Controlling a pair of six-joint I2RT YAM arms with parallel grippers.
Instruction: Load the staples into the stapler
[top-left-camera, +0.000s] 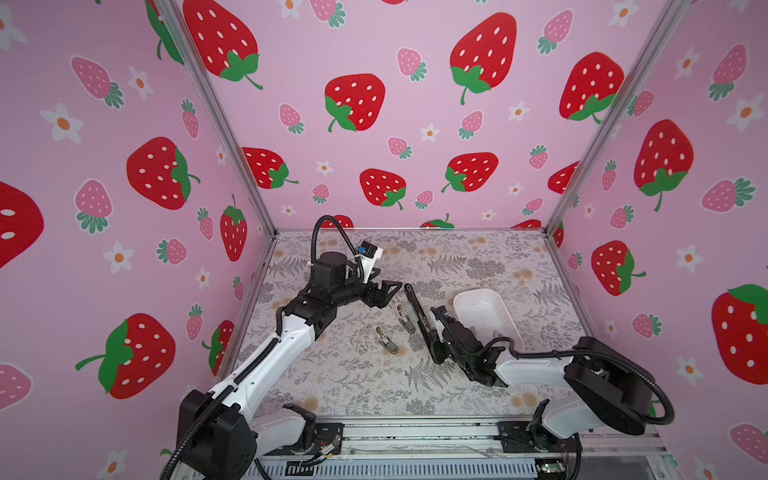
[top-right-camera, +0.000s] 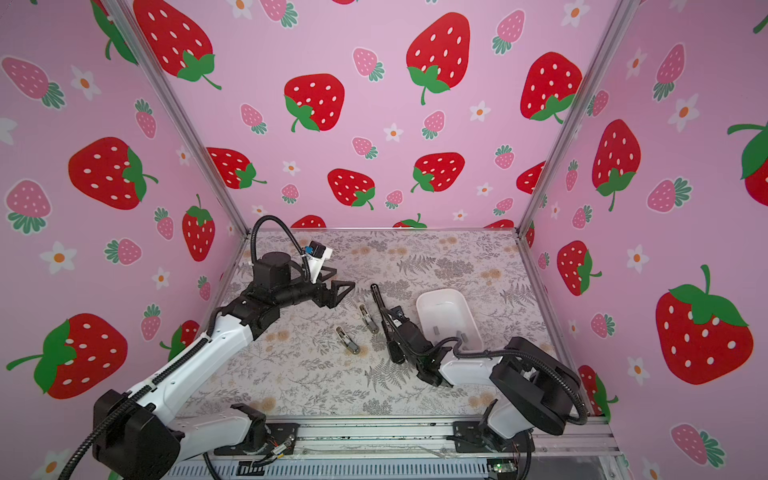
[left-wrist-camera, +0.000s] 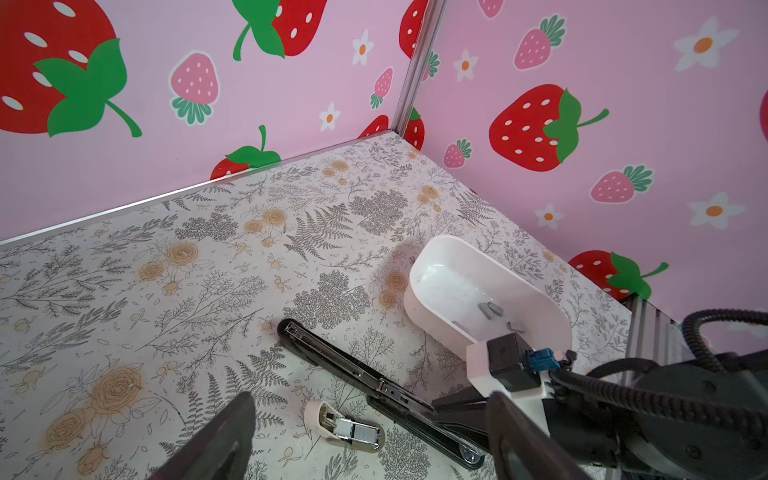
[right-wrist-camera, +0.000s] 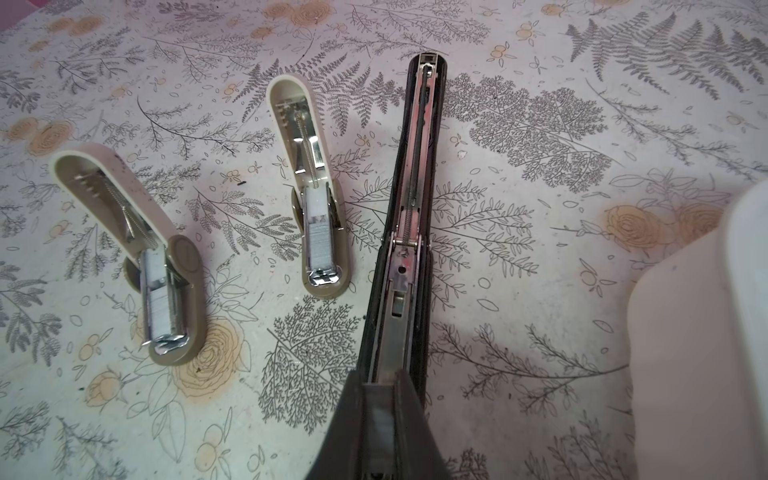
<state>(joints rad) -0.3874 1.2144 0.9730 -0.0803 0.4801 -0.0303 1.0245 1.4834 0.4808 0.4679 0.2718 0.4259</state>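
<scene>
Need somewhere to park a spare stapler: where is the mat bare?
Bare: the far strip of mat between the back wall and the white tray; also the near strip between the two small beige staplers and the front rail. Crowded: the middle, where those staplers, the open black stapler, the right tool and the tray sit close together.

We see white shells on the left arm (top-left-camera: 278, 357) and right arm (top-left-camera: 532, 368), black joints, ribbed black cables (top-left-camera: 314, 241), a blue plug (top-left-camera: 362, 250).
</scene>
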